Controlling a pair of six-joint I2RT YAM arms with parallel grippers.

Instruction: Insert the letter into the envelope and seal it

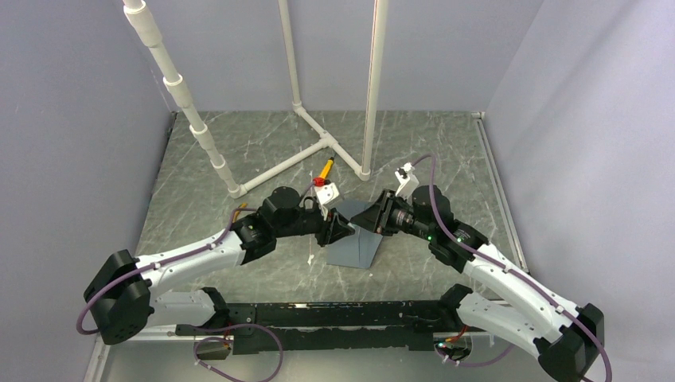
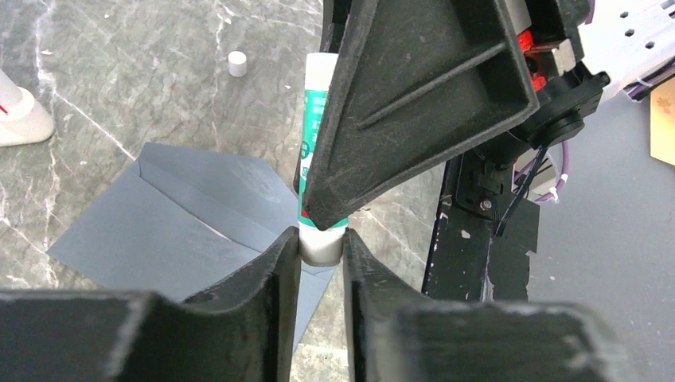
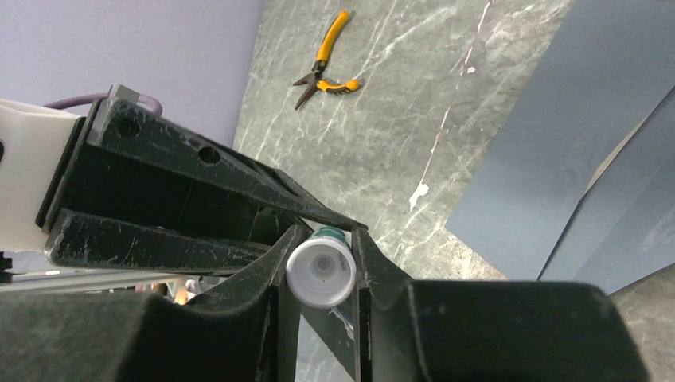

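The blue-grey envelope lies flat on the table with its flap open; it also shows in the left wrist view and the right wrist view. A pale sliver shows at the flap's edge; the letter is otherwise hidden. A white and green glue stick is held in the air above the envelope's near side. My left gripper is shut on one white end of it. My right gripper is shut on its green body. The two grippers meet tip to tip.
Yellow-handled pliers lie by my left arm. A white pipe frame stands at the back. A small white cylinder lies on the table beyond the envelope. A black rail runs along the near edge.
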